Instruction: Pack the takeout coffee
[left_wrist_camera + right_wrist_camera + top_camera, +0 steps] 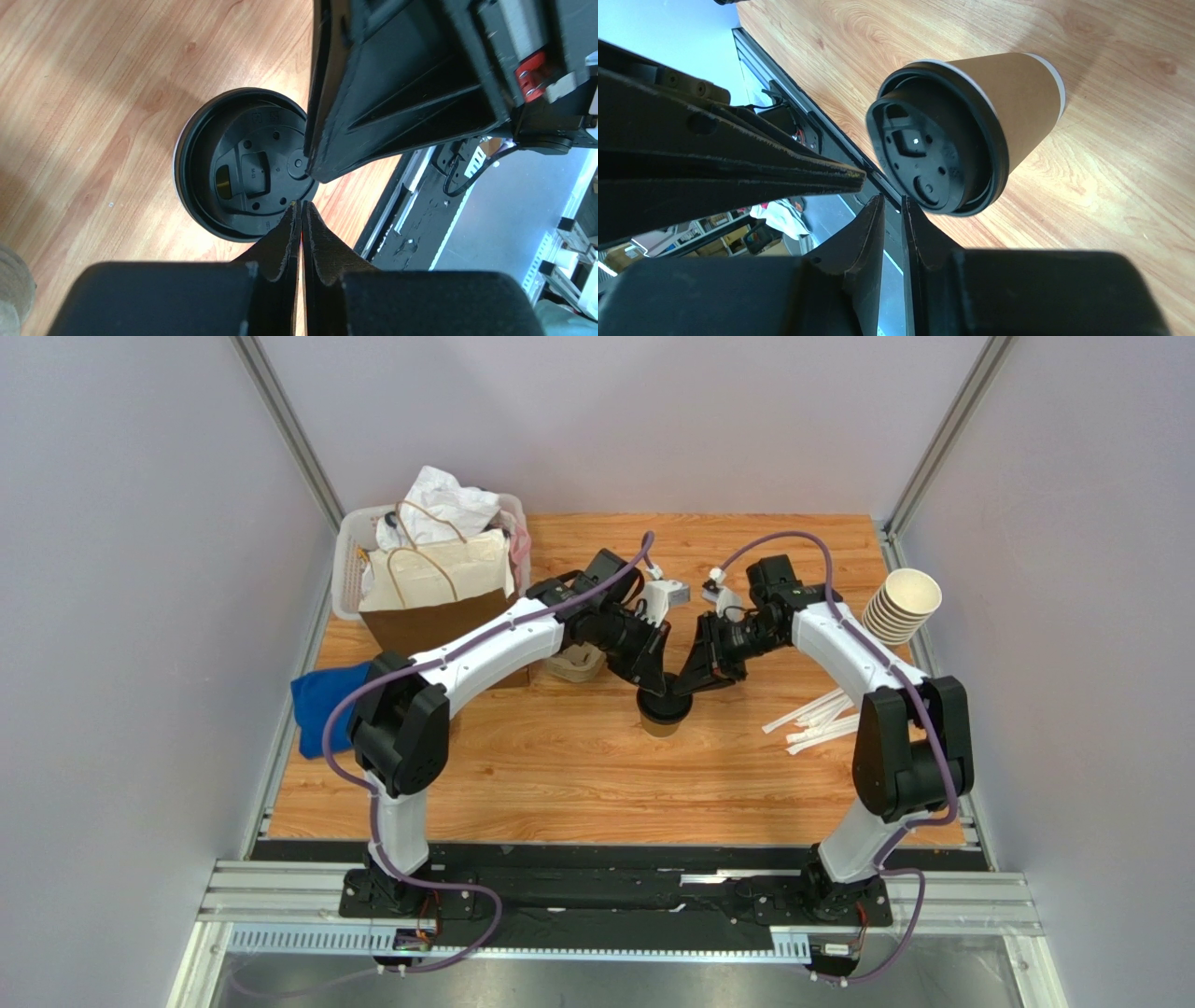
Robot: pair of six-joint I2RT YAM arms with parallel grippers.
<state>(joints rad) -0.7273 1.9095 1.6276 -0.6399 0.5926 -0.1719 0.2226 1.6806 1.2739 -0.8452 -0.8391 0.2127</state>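
From above, the cup (661, 724) is mostly in view; the left arm (470, 647) covers part of the cloth (316, 707).

We see the takeout coffee (665, 711) standing upright, base down, lid up. It sits to the right of the brown paper bag (428, 623) and nearer the arm bases than the bag is. It's well apart from the bag, no contact w/ it. It's a small paper cup w/ a pale tan body, widening toward the top, w/ a thin white edge at top and base. Its lid (242, 168) is on and looks seated all round. The lid is round black plastic w/ a raised outer rim and a sunken centre w/ small holes and moulded marks. At the sip slot we see a dull yellow-brown patch; can't tell what it is.
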